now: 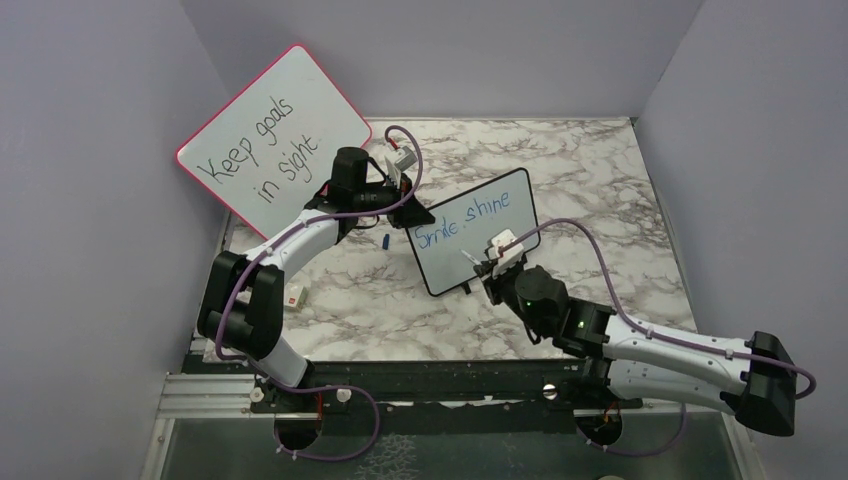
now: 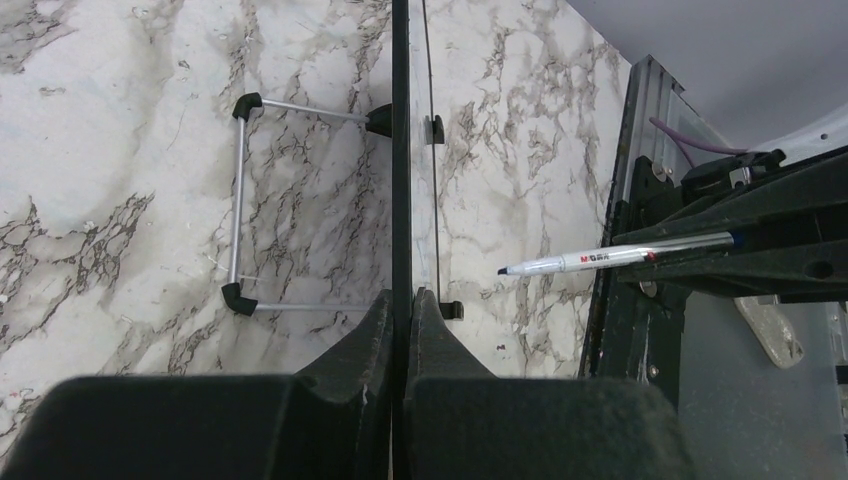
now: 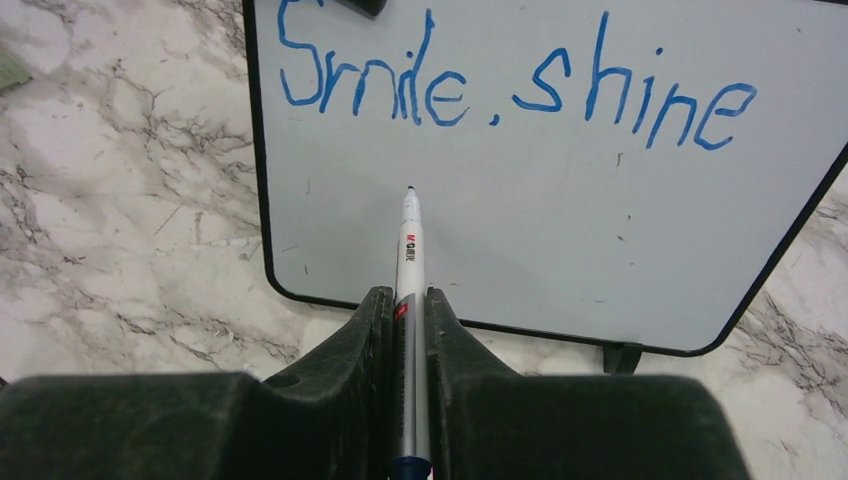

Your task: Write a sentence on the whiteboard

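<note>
Your left claw (image 2: 401, 305) is clamped narrow on the upper left edge of the whiteboard (image 1: 480, 250). The board stands mid-counter (image 1: 600, 180), its long axis running left to right. Your right claw (image 3: 408, 300) grips a marker (image 3: 409, 240) lengthwise, tip pointing at the board beneath the sentence (image 3: 515, 85), "Smile, shine". Whether the tip touches cannot be told.

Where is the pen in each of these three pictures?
Top external: the pen is just right of centre, its tip toward the whiteboard.
Left wrist: the pen is at mid-right, pointing left.
Right wrist: the pen is at bottom centre, pointing up at the board.
Shared landmark: the whiteboard, edge-on in the left wrist view and face-on in the right wrist view.
</note>
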Tool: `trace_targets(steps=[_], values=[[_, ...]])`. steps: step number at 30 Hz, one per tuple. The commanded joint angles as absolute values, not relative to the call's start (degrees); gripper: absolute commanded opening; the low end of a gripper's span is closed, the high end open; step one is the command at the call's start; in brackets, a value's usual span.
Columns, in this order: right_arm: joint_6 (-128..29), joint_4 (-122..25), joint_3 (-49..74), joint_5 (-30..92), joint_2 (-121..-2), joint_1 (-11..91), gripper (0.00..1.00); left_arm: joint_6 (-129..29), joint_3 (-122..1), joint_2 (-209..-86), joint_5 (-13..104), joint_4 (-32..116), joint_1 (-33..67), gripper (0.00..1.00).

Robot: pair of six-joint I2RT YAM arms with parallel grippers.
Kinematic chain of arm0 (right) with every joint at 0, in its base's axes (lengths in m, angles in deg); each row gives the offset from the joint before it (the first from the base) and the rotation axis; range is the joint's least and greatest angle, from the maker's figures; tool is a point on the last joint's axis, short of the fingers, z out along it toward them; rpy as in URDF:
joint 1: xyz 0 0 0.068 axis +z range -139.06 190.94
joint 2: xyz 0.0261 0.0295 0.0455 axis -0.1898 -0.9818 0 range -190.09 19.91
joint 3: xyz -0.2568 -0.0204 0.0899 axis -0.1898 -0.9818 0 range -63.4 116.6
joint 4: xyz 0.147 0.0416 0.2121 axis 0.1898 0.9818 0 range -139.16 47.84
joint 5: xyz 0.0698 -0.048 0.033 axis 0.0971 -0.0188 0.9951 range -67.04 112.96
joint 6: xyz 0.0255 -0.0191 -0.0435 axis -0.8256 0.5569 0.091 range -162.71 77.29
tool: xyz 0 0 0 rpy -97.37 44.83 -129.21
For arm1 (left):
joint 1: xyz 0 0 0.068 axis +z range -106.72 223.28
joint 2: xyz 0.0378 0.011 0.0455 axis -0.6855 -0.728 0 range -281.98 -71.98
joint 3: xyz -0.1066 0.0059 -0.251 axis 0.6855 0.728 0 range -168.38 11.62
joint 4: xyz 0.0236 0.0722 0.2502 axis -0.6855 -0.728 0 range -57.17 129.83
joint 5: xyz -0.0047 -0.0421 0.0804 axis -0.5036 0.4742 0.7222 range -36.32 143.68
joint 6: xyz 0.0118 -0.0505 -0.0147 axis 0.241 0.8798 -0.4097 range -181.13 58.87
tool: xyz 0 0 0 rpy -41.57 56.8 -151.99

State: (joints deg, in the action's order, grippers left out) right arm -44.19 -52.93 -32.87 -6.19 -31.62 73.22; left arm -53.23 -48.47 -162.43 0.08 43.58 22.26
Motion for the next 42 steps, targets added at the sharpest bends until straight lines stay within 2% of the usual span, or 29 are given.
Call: trace_targets(steps=[1, 14, 42], values=[[-43.24, -60.76, -34.37, -11.87, -32.72, 76.59, 0.01, -57.36, -48.85, -163.23, -0.05, 42.39, 21.58, 0.0], [-39.86, -68.35, -33.89, -17.91, -41.36, 81.05, 0.01, -58.0, -48.76, -162.52, 1.38, 41.15, 21.07, 0.0], [-41.25, -71.2, -32.14, -23.68, -48.02, 81.32, 0.01, -58.11, -48.5, -162.11, 2.34, 40.8, 20.79, 0.0]])
